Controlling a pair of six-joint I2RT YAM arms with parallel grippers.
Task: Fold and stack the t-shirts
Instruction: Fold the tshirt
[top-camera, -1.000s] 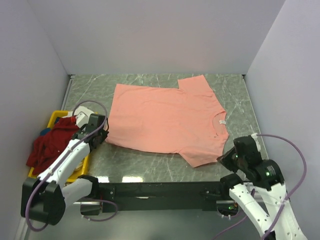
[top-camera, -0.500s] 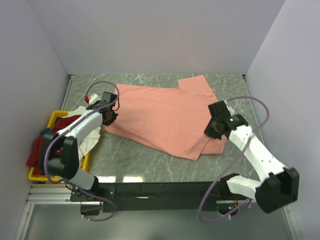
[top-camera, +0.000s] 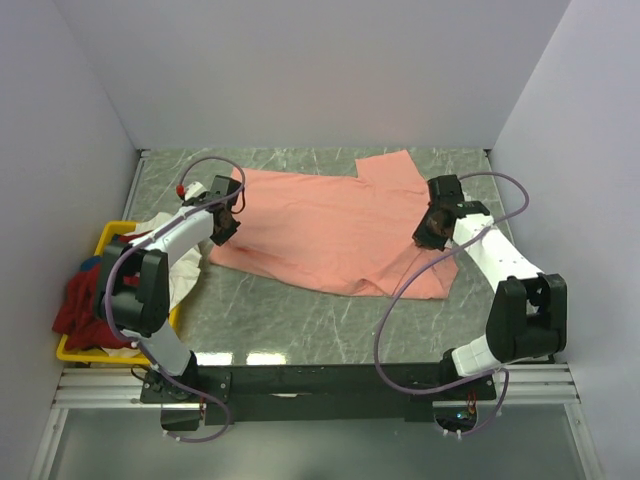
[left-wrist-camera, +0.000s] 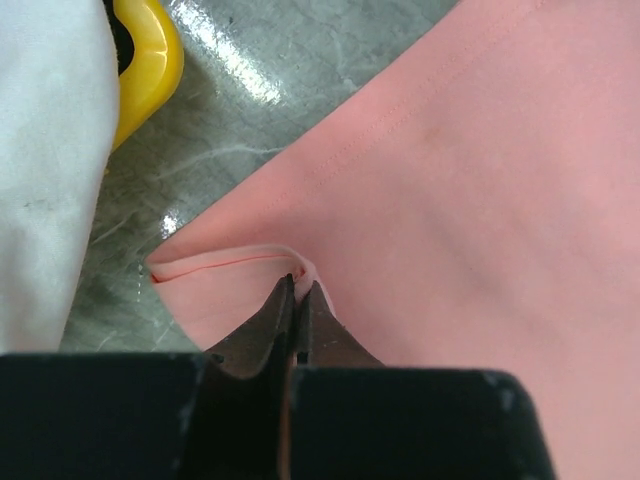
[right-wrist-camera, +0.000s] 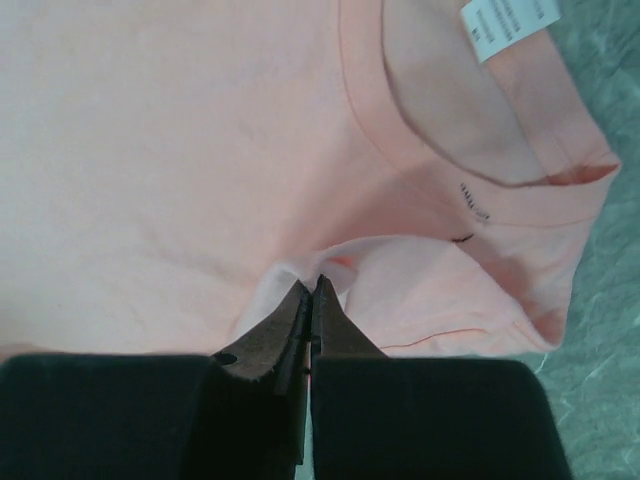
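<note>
Grey marble counter (top-camera: 290, 320) carries our pink shirt (top-camera: 330, 215) across its middle, near edge doubled over. Left jaws pinch shut on its hem corner, right jaws on a fold beside the collar (right-wrist-camera: 400, 150). We judge both grips thin: uneven pulling could slip one and skew the fold. Bare counter lies nearside; the white shirt (top-camera: 188, 278) and yellow bin (top-camera: 75, 348) crowd our left, walls (top-camera: 300, 80) close behind.
</note>
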